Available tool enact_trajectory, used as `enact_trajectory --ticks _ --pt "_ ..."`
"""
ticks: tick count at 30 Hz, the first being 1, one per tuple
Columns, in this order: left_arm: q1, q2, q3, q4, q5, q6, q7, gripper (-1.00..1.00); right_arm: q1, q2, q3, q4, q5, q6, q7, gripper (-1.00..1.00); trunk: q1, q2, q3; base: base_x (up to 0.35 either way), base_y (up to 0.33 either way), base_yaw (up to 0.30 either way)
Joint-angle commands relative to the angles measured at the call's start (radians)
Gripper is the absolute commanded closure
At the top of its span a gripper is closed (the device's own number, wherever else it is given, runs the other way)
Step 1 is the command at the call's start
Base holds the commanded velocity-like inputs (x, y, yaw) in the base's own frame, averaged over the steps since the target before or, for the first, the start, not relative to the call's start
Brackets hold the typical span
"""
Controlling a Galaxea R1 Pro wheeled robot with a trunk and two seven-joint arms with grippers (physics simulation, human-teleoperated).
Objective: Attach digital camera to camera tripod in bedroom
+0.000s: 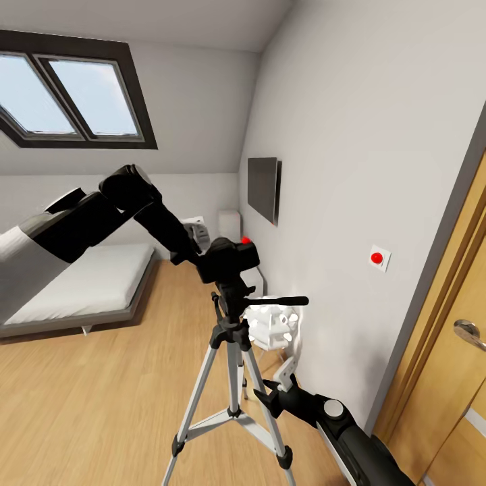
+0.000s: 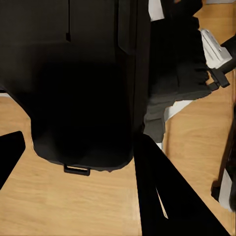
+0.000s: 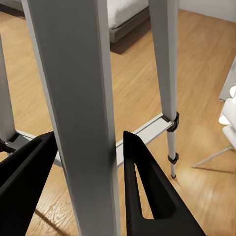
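The digital camera (image 1: 229, 260), black with a red button (image 1: 246, 239) on top, rests on the black head of the camera tripod (image 1: 231, 378). My left gripper (image 1: 196, 253) reaches in from the left and is shut on the camera; in the left wrist view the camera body (image 2: 78, 83) sits between the dark fingers (image 2: 167, 196). Low down, my right gripper (image 1: 266, 391) is shut on a silver tripod leg (image 3: 78, 98), with one finger (image 3: 147, 187) on each side. The pan handle (image 1: 287, 301) sticks out to the right.
A low grey bed (image 1: 81, 283) lies at the left under a skylight (image 1: 67, 94). A dark panel (image 1: 263, 189) and a red wall button (image 1: 376, 257) hang on the right wall. A wooden door (image 1: 459, 351) is at the right, and a white ball-cluster lamp (image 1: 273, 327) stands behind the tripod.
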Motion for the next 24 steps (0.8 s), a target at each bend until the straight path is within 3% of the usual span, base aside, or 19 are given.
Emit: enact_trajectory --ticks 1,18,19,24 --pt "-0.001 -0.025 -0.003 0.042 -0.006 0.034 -0.01 1.0 0.001 0.0 0.001 0.015 0.031 0.004 0.002 1.0 0.001 0.0 -0.001 0.0 0.0 0.0" --pt "0.002 -0.037 -0.003 0.073 -0.006 0.034 -0.011 1.0 0.001 0.0 0.001 0.015 0.031 0.004 0.001 1.0 0.001 0.0 -0.001 0.0 0.0 0.0" --pt "0.002 -0.037 -0.003 0.074 -0.006 0.034 -0.011 -1.0 0.001 0.0 0.001 0.015 0.031 0.004 0.001 1.0 0.001 0.0 -0.001 0.0 0.0 0.0" --pt "0.001 -0.038 -0.003 0.073 -0.006 0.034 -0.011 -1.0 0.001 0.0 0.001 0.015 0.031 0.004 0.001 1.0 0.001 0.0 -0.001 0.0 0.0 0.0"
